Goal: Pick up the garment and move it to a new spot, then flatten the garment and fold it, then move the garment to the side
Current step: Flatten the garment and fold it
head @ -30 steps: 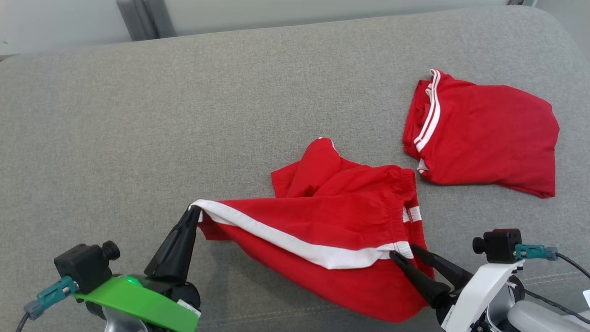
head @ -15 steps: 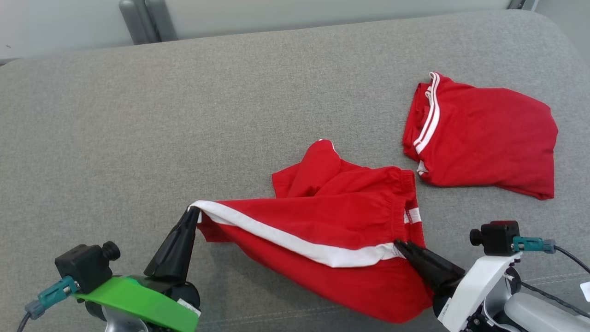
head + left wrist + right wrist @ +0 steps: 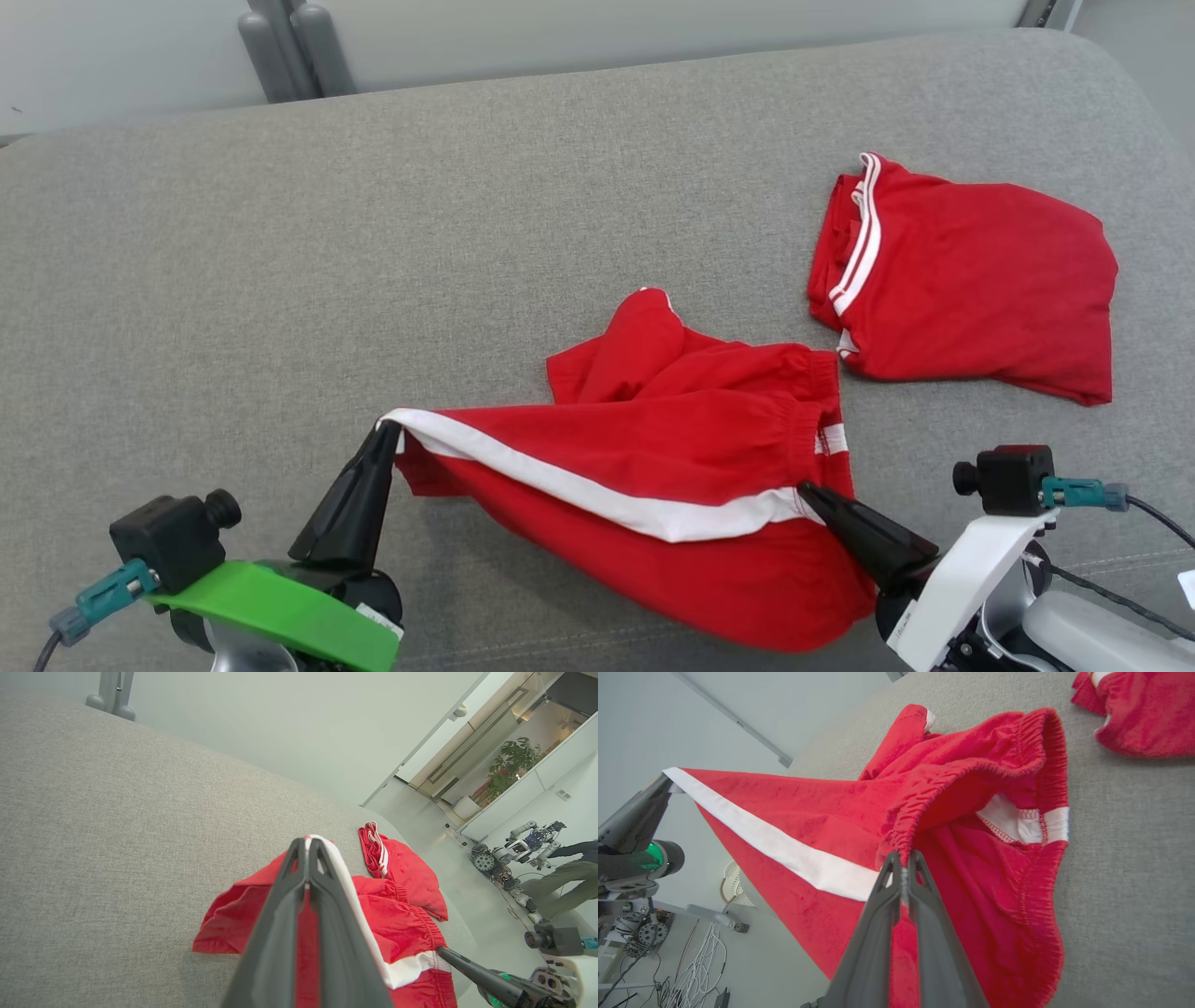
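Right gripper (image 3: 805,489): closed up since a second ago, when the fingers stood apart at the waistband (image 3: 805,411); now pinched on its near end, where the white stripe (image 3: 579,485) finishes.
Left gripper (image 3: 385,429): unmoved, clamped on the hem corner at the stripe's other end.
Shorts (image 3: 672,439): front and centre on the grey sofa cushion (image 3: 280,233), stripe edge raised and strung between the two grippers, lower cloth sagging towards the cushion's front edge.
Far leg (image 3: 644,336): bunched on the cushion behind the raised edge.
Folded red garment (image 3: 980,280): lying apart, to the right.
Slip risk: little cloth in either pinch (mere tips, by the look of both wrist views), so a hard pull apart likely to free a corner.
Drag risk: far leg apt to trail and stay doubled under on set-down, spoiling the flattening.
Layer risk: cannot tell whether both waistband layers sit in the right pinch; with one alone, likely to gape open.
Neighbour risk: carried rightward, likely to brush the folded pile.
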Motion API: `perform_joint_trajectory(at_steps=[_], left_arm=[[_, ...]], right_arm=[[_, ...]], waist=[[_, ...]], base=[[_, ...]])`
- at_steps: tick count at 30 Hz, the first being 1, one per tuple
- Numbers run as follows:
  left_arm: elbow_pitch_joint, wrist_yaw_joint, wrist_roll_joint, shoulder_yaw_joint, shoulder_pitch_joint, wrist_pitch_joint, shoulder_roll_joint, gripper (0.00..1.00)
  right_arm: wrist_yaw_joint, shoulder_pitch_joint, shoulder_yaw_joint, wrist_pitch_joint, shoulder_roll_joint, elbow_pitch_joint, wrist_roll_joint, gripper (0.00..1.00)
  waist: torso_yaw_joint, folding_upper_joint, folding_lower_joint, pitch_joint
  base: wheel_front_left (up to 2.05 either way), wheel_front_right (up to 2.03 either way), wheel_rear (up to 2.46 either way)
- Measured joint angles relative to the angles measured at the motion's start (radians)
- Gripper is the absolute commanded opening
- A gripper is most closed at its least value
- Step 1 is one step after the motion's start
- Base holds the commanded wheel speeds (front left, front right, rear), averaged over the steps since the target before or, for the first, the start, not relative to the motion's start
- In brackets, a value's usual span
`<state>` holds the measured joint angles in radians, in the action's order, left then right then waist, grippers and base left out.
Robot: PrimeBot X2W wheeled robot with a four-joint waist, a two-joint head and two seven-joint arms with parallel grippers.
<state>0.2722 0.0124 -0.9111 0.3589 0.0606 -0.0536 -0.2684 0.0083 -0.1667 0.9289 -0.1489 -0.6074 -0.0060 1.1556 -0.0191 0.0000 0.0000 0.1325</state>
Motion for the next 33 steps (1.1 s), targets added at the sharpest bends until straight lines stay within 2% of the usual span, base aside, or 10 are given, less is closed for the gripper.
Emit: perform_joint_trajectory(at_steps=[3,7,12,16,22,27,31,33], left_arm=[[0.001,0.002,0.000,-0.005,0.000,0.000,0.000,0.00],[0.000,0.007,0.000,-0.037,0.000,-0.003,-0.011,0.00],[0.027,0.015,0.000,-0.076,0.000,-0.010,-0.040,0.00],[0.077,0.021,0.000,-0.087,0.003,-0.008,-0.059,0.00],[0.202,0.041,-0.014,-0.120,0.076,0.012,-0.089,0.00],[0.365,0.056,-0.028,-0.170,0.119,0.036,-0.128,0.00],[0.489,0.069,-0.053,-0.201,0.126,0.070,-0.154,0.00],[0.527,0.075,-0.066,-0.224,0.126,0.093,-0.173,0.00]], right_arm=[[0.004,0.002,-0.021,-0.005,0.000,-0.027,0.020,0.00],[0.028,-0.017,-0.077,-0.025,-0.008,-0.087,0.054,0.00],[0.054,-0.080,-0.159,-0.042,-0.060,-0.197,0.081,0.00],[0.062,-0.086,-0.185,-0.044,-0.106,-0.286,0.105,0.00],[0.069,-0.041,-0.208,-0.044,-0.164,-0.453,0.172,0.00],[0.071,-0.006,-0.243,-0.046,-0.216,-0.613,0.220,0.00],[0.068,0.011,-0.281,-0.048,-0.276,-0.674,0.269,0.00],[0.056,0.016,-0.295,-0.042,-0.300,-0.679,0.305,0.00]], waist=[[-0.002,0.0000,0.0000,-0.007],[-0.005,0.0000,0.0000,-0.020],[-0.008,0.0000,0.0000,-0.052],[-0.010,0.0000,0.0000,-0.084],[-0.014,0.0000,0.0000,-0.132],[-0.025,0.0000,0.0000,-0.140],[-0.026,0.0000,0.0000,-0.118],[-0.024,0.0000,-0.0001,-0.099]], base=[[0.00,0.00,0.00],[0.00,0.00,0.00],[0.00,0.00,0.00],[0.00,0.00,0.00],[0.00,0.00,0.00],[0.00,0.00,0.00],[0.00,0.00,0.00],[0.00,0.00,0.00]])
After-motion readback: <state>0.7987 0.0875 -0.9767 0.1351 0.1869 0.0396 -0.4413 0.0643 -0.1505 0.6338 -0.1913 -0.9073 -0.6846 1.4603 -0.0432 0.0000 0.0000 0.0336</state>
